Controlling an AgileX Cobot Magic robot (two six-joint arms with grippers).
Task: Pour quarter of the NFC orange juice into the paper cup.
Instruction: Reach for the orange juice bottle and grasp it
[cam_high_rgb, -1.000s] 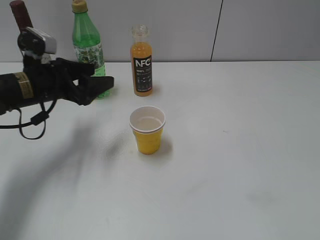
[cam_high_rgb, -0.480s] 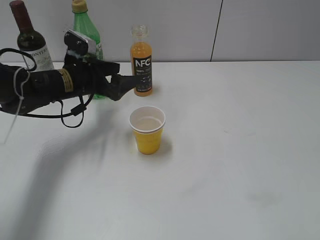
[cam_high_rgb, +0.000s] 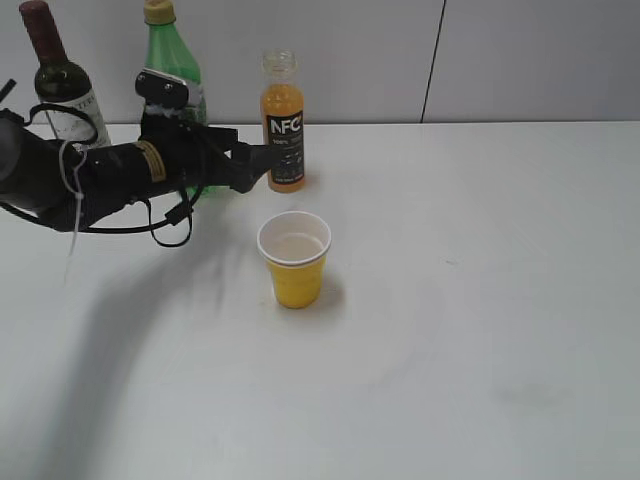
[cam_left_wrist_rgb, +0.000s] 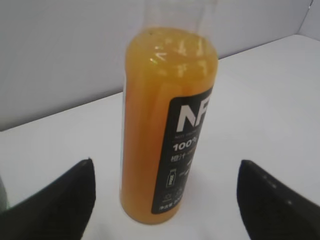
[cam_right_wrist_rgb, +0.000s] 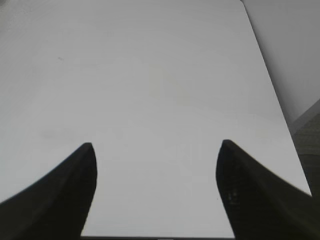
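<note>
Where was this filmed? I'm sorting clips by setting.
Probably a lab or test bench: a bare white table, a plain grey panelled wall, and three bottles with a paper cup staged for the arm.

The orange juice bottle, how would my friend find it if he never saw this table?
Look along the grey wall at the back of the white table. Three bottles stand there; the orange juice bottle is rightmost, shortest, with a black NFC label.

We see the left gripper crowding the NFC orange juice (cam_high_rgb: 284, 125) leftward; its right flank lies unobstructed.
</note>
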